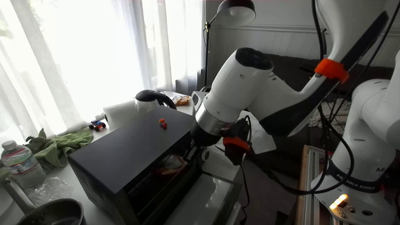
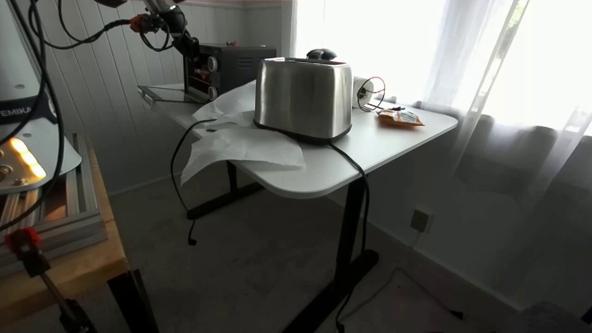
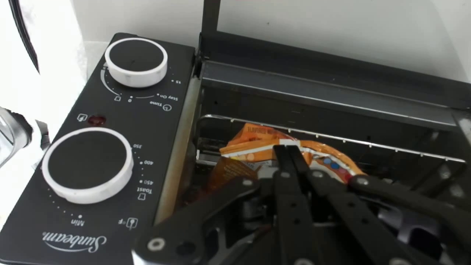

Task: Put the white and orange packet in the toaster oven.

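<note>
The black toaster oven (image 1: 131, 140) stands on the table with its glass door (image 1: 204, 200) folded down open. It also shows in an exterior view (image 2: 243, 69), and its knob panel (image 3: 121, 110) shows in the wrist view. The white and orange packet (image 3: 244, 150) is inside the opening, above the wire rack, bent at my fingertips. It also shows small and dark in both exterior views (image 1: 172, 170) (image 2: 202, 73). My gripper (image 3: 288, 147) reaches into the opening, fingers together, shut on the packet's edge. The fingers and linkage hide the packet's lower part.
A silver slot toaster (image 2: 303, 99) and another orange and white packet (image 2: 400, 119) stand on the same table. Tiny red-orange objects (image 1: 162, 123) lie on the oven top. A pot (image 1: 53, 214), bottle (image 1: 23, 165), green cloth (image 1: 59, 147) and paper roll (image 1: 125, 111) stand beside it.
</note>
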